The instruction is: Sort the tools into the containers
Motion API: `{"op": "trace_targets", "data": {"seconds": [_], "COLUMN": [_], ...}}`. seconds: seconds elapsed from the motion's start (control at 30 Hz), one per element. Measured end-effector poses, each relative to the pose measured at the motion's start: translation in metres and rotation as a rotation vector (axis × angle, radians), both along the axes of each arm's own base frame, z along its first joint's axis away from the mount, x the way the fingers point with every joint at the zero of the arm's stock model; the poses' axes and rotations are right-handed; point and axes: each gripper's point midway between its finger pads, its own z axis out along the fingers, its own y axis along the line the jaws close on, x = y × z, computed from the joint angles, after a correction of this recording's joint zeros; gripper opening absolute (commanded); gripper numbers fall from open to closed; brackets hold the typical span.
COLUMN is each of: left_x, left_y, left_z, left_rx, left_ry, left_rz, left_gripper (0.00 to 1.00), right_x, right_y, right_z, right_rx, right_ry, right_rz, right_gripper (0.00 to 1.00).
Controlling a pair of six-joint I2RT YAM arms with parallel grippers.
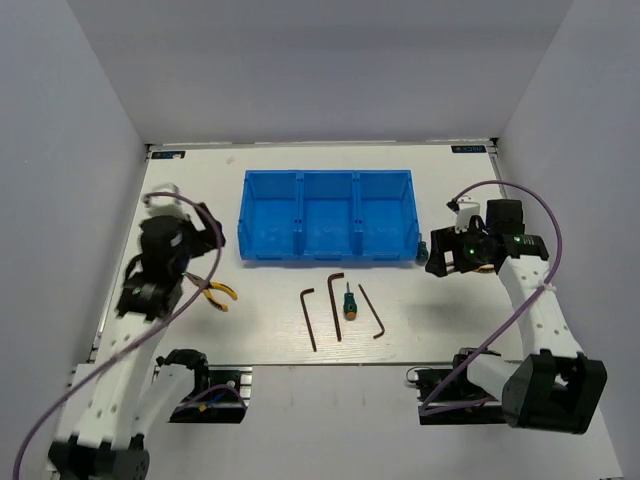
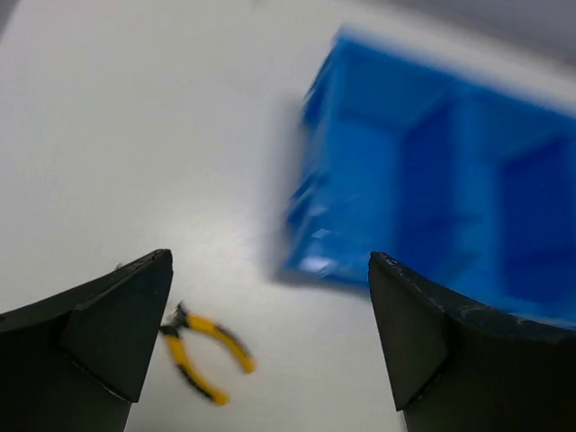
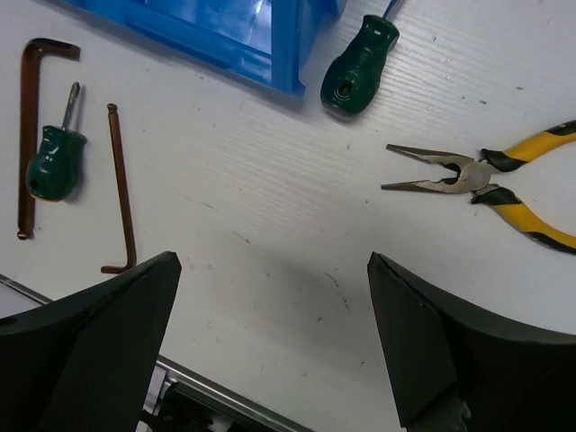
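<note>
Dark metal is lying nearest the arms' bases. Three thin L-shaped keys are resting in a loose row on the white table (image 1: 265, 340): the left hex key (image 1: 308, 320) and the middle hex key (image 1: 337, 308) with their bends at the far end, and the right hex key (image 1: 371, 310) with its bend at the near end. A stubby green-and-orange-handled screwdriver (image 1: 349, 303) is lying between the middle and right keys, its tip pointing toward the far side.

Off to the left, a pair of yellow-handled pliers (image 1: 219, 293) is lying on the table close beside the left arm. The left gripper (image 2: 270, 270) is hanging above the table with its pincer spread wide and gripping nothing.

On the right, the right gripper (image 3: 272, 270) is hovering near the bin's near right corner, its pincer also standing wide and holding nothing. In its wrist view a second pair of yellow-handled needle-nose pliers (image 3: 477, 175) is lying on the table with its steel noses slightly parted. A small dark green-handled tool (image 3: 360, 65) is lying just beside the bin's corner.

Farthest away, the bright blue rectangular plastic bin (image 1: 325, 255) with three side-by-side compartments is sitting across the middle of the table. All these tools are lying outside it.
</note>
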Motion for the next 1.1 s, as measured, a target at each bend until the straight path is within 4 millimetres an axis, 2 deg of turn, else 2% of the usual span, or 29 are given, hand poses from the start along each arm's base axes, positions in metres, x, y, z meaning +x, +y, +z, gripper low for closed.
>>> {"op": "trace_targets", "data": {"seconds": [0.03,0.1,0.13,0.17,0.2,0.23,0.27,0.3,0.33,0.37,0.4,0.47,0.5,0.53,0.57,0.6,0.63,0.73,0.83,0.87,1.0,1.1], "left_x": [-0.005,-0.021,-0.030,-0.035,-0.038,-0.039,-0.039,-0.040,-0.041,-0.042,-0.044,-0.050,-0.053,-0.054,-0.056,-0.057,-0.057,-0.062,-0.068,-0.076,-0.087,-0.084], "left_y": [-0.005,-0.009,-0.011,-0.012,-0.013,-0.013,-0.014,-0.015,-0.015,-0.016,-0.016,-0.015,-0.015,-0.014,-0.013,-0.012,-0.011,-0.005,-0.001,0.000,0.002,0.003], "left_z": [0.041,0.101,0.117,0.122,0.119,0.108,0.092,0.076,0.059,0.045,0.031,0.013,0.006,0.001,-0.005,-0.011,-0.018,-0.048,-0.083,-0.101,-0.129,-0.141], "left_rx": [-0.047,-0.111,-0.134,-0.149,-0.159,-0.164,-0.166,-0.165,-0.164,-0.163,-0.170,-0.163,-0.167,-0.171,-0.175,-0.176,-0.180,-0.190,-0.199,-0.201,-0.206,-0.201], "left_ry": [-0.092,-0.240,-0.283,-0.294,-0.279,-0.242,-0.188,-0.133,-0.074,-0.026,0.024,0.096,0.124,0.145,0.170,0.194,0.223,0.352,0.466,0.522,0.606,0.642], "left_rz": [-0.015,-0.040,-0.051,-0.055,-0.055,-0.054,-0.049,-0.044,-0.038,-0.034,-0.025,-0.012,-0.004,0.011,0.026,0.040,0.059,0.160,0.255,0.294,0.363,0.392], "left_gripper": [1.00,1.00,1.00,0.97,0.95,0.91,0.87,0.83,0.76,0.52,0.33,0.06,0.00,0.00,0.00,0.17,0.31,0.60,0.60,0.60,0.60,0.59], "right_x": [-0.001,-0.002,-0.003,-0.003,-0.003,-0.004,-0.005,-0.006,-0.009,-0.012,-0.014,-0.019,-0.020,-0.021,-0.022,-0.023,-0.024,-0.025,-0.028,-0.029,-0.028,-0.027], "right_y": [0.000,0.001,0.002,0.003,0.004,0.004,0.005,0.007,0.009,0.011,0.013,0.016,0.017,0.017,0.017,0.017,0.017,0.017,0.017,0.017,0.016,0.015], "right_z": [0.005,0.012,0.014,0.014,0.014,0.013,0.012,0.011,0.010,0.008,0.007,0.006,0.005,0.004,0.003,0.002,0.001,-0.002,-0.008,-0.010,-0.011,-0.012], "right_rx": [0.003,0.008,0.011,0.015,0.020,0.023,0.027,0.034,0.038,0.043,0.053,0.072,0.074,0.075,0.075,0.078,0.079,0.075,0.077,0.077,0.074,0.070], "right_ry": [-0.020,-0.047,-0.051,-0.051,-0.049,-0.048,-0.048,-0.048,-0.046,-0.046,-0.042,-0.025,-0.021,-0.017,-0.013,-0.004,0.002,0.006,0.021,0.025,0.027,0.029], "right_rz": [-0.005,-0.009,-0.007,-0.004,-0.002,0.002,0.010,0.022,0.039,0.061,0.076,0.087,0.088,0.090,0.092,0.087,0.085,0.089,0.085,0.084,0.076,0.065], "right_gripper": [0.91,0.91,0.91,0.91,0.91,0.91,0.86,0.75,0.54,0.28,0.00,0.00,0.00,0.06,0.28,0.49,0.52,0.59,0.59,0.59,0.59,0.59]}}
